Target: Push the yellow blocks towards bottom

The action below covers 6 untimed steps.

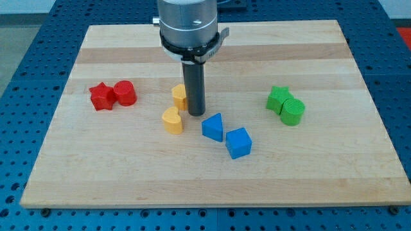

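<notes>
Wooden board (96,186) lay on blue perforated table (26,64). Nearest: blue cube (238,142), blue triangular block (213,127). Yellow heart block (172,120) just left of my tip (195,114); second yellow block (179,96) behind, touching rod. No pincer, only bare rod. Red star (100,96), red cylinder (124,93) left; green star (279,98), green cylinder (293,111) right.

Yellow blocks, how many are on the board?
2. The yellow heart block lies left of and below my tip; the other yellow block sits above it, partly hidden behind the rod.
</notes>
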Each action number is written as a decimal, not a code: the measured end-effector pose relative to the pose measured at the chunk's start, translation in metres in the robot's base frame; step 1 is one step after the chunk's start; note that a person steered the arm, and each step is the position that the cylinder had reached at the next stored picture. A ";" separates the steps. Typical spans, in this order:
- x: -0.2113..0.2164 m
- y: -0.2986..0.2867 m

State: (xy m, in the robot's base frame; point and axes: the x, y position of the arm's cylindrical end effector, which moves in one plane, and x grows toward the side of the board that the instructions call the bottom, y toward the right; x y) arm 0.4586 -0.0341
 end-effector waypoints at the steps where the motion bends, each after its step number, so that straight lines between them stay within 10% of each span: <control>1: 0.020 0.012; 4: 0.004 0.014; 6: -0.084 0.012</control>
State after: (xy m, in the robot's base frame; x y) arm 0.3741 -0.0223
